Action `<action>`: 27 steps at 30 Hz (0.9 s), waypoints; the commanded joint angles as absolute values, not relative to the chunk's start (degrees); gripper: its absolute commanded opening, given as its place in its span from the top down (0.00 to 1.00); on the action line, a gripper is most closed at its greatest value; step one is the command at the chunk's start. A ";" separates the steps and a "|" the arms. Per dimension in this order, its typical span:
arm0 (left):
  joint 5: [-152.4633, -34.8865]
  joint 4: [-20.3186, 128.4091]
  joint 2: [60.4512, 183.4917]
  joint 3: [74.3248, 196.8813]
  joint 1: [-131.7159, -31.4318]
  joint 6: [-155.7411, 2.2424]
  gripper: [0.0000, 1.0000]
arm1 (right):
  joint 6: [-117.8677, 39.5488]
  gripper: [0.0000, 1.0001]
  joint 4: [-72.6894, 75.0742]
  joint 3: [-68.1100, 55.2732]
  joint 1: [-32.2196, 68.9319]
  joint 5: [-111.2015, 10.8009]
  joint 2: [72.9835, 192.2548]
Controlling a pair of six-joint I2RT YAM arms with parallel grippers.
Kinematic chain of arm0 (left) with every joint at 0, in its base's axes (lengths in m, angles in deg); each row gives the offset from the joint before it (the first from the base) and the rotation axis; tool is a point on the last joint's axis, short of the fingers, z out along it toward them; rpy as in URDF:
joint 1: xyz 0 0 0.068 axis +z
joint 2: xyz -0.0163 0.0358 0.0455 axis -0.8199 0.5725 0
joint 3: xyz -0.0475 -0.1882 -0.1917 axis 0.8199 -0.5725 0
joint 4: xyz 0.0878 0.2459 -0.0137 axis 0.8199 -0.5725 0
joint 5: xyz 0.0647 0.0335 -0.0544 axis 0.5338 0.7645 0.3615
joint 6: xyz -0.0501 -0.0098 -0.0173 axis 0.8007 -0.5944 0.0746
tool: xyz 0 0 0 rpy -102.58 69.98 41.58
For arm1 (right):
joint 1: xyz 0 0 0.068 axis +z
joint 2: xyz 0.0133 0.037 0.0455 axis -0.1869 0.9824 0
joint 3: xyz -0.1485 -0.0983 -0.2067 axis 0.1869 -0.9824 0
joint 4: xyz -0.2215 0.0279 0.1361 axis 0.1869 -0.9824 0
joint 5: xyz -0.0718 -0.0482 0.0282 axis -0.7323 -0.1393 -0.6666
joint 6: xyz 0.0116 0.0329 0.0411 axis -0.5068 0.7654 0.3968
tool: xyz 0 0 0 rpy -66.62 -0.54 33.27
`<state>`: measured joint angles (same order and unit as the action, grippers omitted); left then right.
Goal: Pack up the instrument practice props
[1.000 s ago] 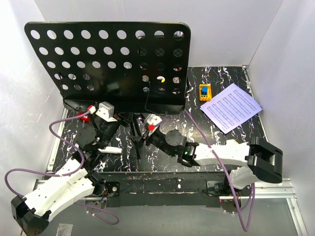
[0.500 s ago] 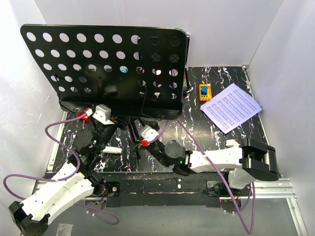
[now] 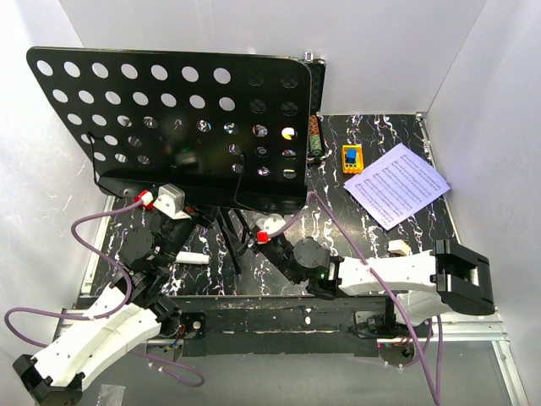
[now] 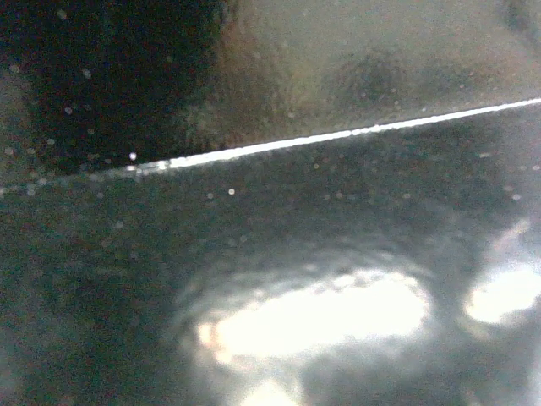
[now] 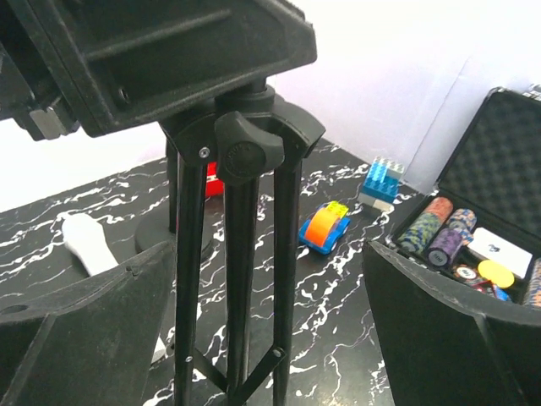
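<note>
The black music stand's perforated desk (image 3: 169, 118) fills the top left of the top view, tilted. My left gripper (image 3: 193, 218) is pressed against the desk's lower lip, its jaws hidden. The left wrist view is dark and blurred, with only a bright edge line (image 4: 338, 135). My right gripper (image 3: 258, 230) is open, and in the right wrist view (image 5: 270, 338) the folded tripod legs (image 5: 237, 279) stand between its fingers (image 5: 76, 330) without touching. The white microphone (image 3: 188, 258) lies by its round base (image 5: 169, 241). A sheet-music page (image 3: 396, 183) lies at the right.
A yellow toy block (image 3: 352, 158) lies near the page. An open black case of poker chips (image 5: 490, 220), an orange-and-blue toy car (image 5: 325, 227), a blue block (image 5: 380, 179) and a red block (image 5: 213, 179) sit behind the tripod. White walls enclose the table on three sides.
The stand's desk has shifted left and toward the near edge. My left gripper stayed at its lower lip. My right gripper rose a little, around the tripod legs.
</note>
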<state>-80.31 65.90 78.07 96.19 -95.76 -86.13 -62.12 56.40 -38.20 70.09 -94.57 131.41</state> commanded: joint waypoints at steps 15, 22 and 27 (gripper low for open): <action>-83.65 46.67 78.82 95.07 -96.30 -84.20 1.00 | -42.19 0.02 48.03 -36.62 62.97 -76.57 127.74; -84.10 46.58 78.91 95.60 -96.21 -83.58 1.00 | -43.69 0.02 41.43 -32.48 62.88 -75.86 132.83; -84.53 46.14 79.00 96.57 -96.21 -83.41 1.00 | -45.18 0.02 44.85 -33.36 62.88 -76.65 136.35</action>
